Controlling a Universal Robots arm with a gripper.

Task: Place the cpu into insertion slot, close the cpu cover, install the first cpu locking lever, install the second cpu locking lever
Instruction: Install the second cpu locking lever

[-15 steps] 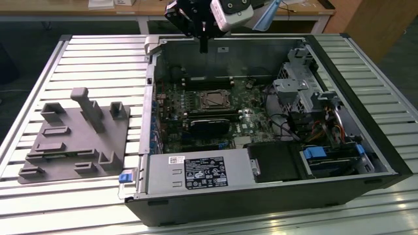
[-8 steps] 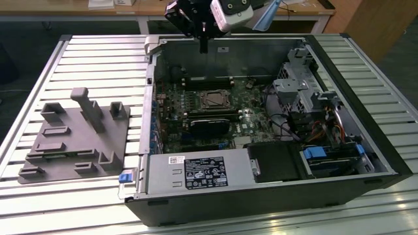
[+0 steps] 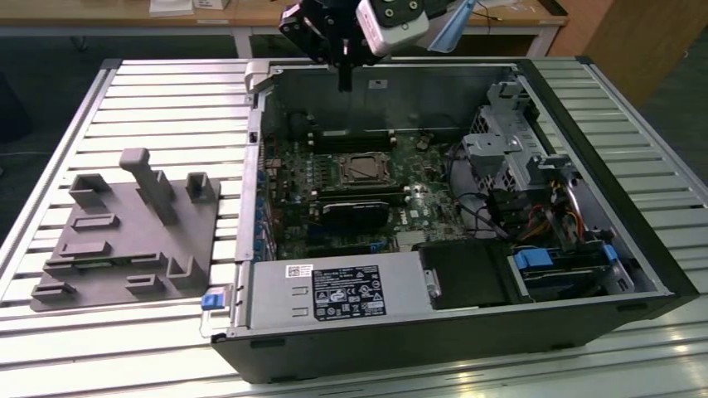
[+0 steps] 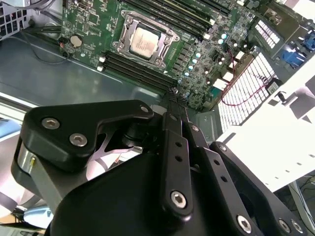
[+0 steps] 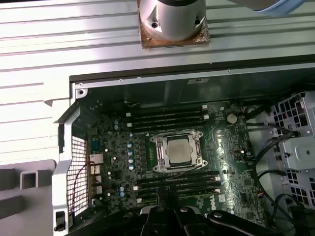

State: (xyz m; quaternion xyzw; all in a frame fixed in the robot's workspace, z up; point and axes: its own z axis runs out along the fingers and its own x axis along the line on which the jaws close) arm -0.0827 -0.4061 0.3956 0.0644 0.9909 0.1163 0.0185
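One black two-fingered claw [image 4: 175, 94], pinched shut on nothing, hung well above the square silver-topped cpu [image 5: 178, 149] seated in its metal-rimmed socket [image 5: 177, 150].

Grey fixture block [image 3: 128, 232] beside computer case [image 3: 443, 332]

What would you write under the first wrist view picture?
The cpu sits in its socket, cover framing it, gripper hovering above the motherboard.
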